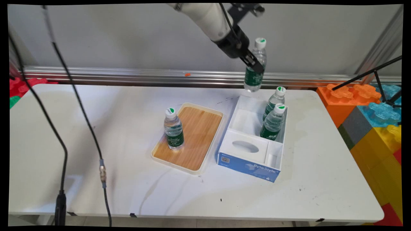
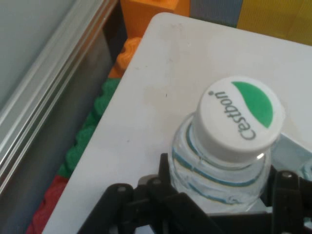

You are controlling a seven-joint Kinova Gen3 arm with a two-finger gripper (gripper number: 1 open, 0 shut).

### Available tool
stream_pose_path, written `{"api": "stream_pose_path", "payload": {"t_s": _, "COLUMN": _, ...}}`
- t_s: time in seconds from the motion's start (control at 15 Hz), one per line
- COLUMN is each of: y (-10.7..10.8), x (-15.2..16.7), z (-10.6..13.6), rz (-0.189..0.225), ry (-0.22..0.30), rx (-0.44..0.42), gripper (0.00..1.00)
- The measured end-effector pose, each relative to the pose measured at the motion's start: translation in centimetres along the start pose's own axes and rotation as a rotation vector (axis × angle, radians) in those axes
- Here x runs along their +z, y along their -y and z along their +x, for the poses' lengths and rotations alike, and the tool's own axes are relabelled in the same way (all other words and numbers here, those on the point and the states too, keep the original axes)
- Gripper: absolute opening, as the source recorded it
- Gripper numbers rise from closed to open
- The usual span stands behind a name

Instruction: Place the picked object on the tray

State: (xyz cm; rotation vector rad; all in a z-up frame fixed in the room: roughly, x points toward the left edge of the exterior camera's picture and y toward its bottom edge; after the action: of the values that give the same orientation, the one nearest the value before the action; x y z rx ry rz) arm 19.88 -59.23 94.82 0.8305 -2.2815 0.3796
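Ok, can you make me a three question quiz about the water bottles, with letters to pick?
1. Where is the lone standing bottle? A in the box, B on the wooden tray, C on the floor.
2. How many bottles stand in the white box? A two, B four, C none.
3. The gripper is: A open and empty, B shut on the held bottle, C resting on the table.

Answers: B, it stands on the tray's wood; A, two caps show there; B, the bottle hangs in the air.
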Motion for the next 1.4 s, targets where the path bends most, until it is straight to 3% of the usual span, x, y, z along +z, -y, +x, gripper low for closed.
{"api": "stream_pose_path", "payload": {"t_s": 0.33, "y": 1.1, "x": -6.8, "z": -1.3, "rz": 0.011, "ry": -0.003, "rx": -0.026, "gripper": 0.0}}
{"api": "stream_pose_path", "payload": {"t_s": 0.73, "y": 4.8, "x": -13.9, "z": -7.4, "rz": 0.0, "ry": 0.004, "rx": -0.019, "gripper": 0.0}}
{"api": "stream_pose_path", "payload": {"t_s": 1.0, "y": 7.4, "x": -16.2, "z": -12.2, "rz": -0.044, "ry": 0.019, "rx": 0.028, "gripper": 0.0}}
{"api": "stream_pose_path", "payload": {"t_s": 1.4, "y": 11.2, "x": -15.9, "z": -18.3, "rz": -0.13, "ry": 0.031, "rx": 0.135, "gripper": 0.0}}
